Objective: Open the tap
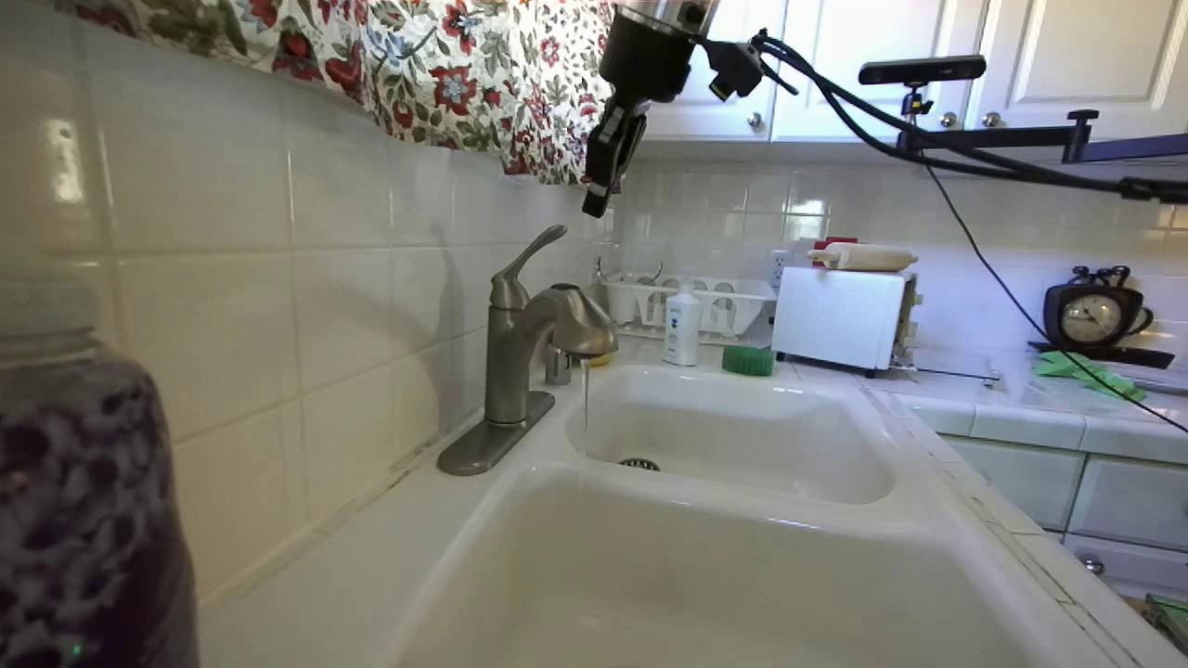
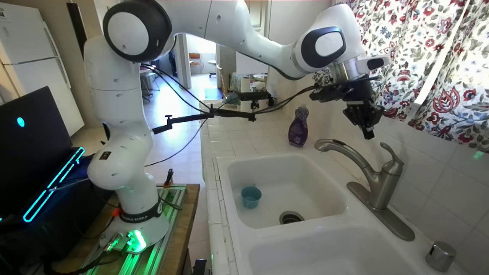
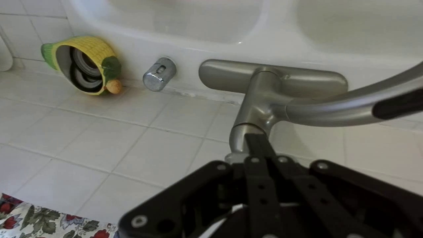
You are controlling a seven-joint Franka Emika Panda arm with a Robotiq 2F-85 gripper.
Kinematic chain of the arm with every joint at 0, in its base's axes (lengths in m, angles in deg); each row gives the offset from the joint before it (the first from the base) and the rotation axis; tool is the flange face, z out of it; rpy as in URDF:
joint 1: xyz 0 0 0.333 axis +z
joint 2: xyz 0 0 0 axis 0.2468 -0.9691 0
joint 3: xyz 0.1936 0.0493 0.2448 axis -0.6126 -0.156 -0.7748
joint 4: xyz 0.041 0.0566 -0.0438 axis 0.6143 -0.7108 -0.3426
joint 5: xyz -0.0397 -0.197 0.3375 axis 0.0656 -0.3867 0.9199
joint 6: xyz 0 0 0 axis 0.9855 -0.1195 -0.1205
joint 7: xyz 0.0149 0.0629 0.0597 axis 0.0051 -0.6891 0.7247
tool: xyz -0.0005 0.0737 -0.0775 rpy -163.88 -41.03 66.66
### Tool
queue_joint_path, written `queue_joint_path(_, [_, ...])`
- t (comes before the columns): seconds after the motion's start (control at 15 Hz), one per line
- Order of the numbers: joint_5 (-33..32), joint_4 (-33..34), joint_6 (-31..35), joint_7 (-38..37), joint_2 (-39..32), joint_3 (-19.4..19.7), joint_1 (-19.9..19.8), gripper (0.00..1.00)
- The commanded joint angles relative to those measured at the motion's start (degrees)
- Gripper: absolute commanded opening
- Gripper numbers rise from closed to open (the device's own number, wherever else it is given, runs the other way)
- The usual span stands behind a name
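Observation:
The tap (image 1: 506, 362) is a brushed grey-metal faucet on an oval base, and shows also in an exterior view (image 2: 384, 187) and the wrist view (image 3: 261, 96). Its thin lever handle (image 1: 531, 255) slants upward from the top of the column. A thin stream of water (image 1: 586, 404) runs from the spout. My gripper (image 1: 597, 204) is shut with nothing between its fingertips. It hangs above the tap, apart from the lever (image 2: 390, 151) in both exterior views. In the wrist view the closed fingertips (image 3: 257, 136) cover part of the tap's top and the lever is mostly hidden.
A white double sink (image 2: 240, 233) lies below, with a blue cup (image 2: 251, 197) in one basin. A purple bottle (image 2: 298, 128) stands behind the sink. A metal cap (image 3: 160, 74) and a yellow corn-shaped holder (image 3: 87, 49) are beside the tap. The tiled wall (image 1: 353, 306) is close behind it.

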Motion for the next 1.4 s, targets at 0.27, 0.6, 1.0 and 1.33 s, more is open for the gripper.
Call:
queue_joint_path(0.27, [6.1, -2.8, 6.1, -0.2, -0.1, -0.4, -1.0, 0.0])
queue_joint_path(0.6, [4.2, -4.4, 12.4, -3.1, -1.6, 0.2, -0.9, 0.0])
queue_joint_path(1.0, [0.6, -5.6, 19.7, -7.1, -3.0, 1.9, -0.5, 0.0])
queue_joint_path(1.33, [-2.2, -5.8, 22.5, -10.1, -3.6, 3.0, -0.1, 0.0])
